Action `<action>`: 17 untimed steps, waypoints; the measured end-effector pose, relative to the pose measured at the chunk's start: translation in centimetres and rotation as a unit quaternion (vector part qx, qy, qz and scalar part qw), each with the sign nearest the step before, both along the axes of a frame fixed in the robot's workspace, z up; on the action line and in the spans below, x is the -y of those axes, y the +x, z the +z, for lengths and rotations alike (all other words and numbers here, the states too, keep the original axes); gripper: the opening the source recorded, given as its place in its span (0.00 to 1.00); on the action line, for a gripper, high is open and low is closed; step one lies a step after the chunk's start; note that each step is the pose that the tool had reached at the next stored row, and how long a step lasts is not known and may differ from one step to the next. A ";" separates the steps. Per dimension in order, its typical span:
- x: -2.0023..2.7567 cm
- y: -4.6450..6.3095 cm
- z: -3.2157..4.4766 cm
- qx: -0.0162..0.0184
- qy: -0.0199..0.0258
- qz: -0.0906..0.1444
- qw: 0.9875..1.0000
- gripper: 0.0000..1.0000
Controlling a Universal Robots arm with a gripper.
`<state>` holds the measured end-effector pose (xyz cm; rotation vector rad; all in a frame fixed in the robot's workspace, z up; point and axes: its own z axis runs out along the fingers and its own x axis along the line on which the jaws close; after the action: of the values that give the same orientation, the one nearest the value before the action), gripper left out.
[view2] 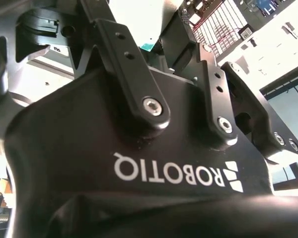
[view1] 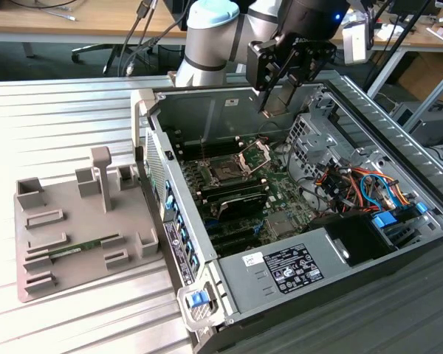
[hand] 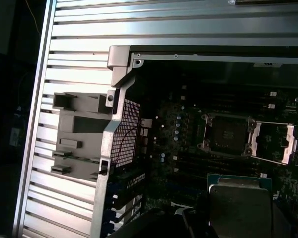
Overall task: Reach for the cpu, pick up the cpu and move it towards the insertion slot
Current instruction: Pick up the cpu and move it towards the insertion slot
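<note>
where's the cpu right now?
The cpu is held in the hand, raised above the open computer case near its back wall. In the first wrist view it sits close beside the insertion slot, not yet in it.

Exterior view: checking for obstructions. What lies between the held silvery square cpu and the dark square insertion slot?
In the exterior view, the slot's raised silver hinged frame stands between the silvery square cpu and the dark square insertion slot.

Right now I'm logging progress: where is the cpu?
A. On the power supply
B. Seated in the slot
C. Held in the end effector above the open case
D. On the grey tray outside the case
C: the end effector holds the cpu above the case, the slot open and empty.
</note>
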<state>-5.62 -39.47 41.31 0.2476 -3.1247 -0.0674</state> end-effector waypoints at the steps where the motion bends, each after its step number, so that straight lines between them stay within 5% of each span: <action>1: 0.00 0.0 0.00 0.000 0.000 0.000 1.000 0.55; 17: 0.00 0.8 0.00 0.000 0.000 0.000 1.000 0.55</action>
<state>-4.80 -39.46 41.31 0.2476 -3.1247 -0.0674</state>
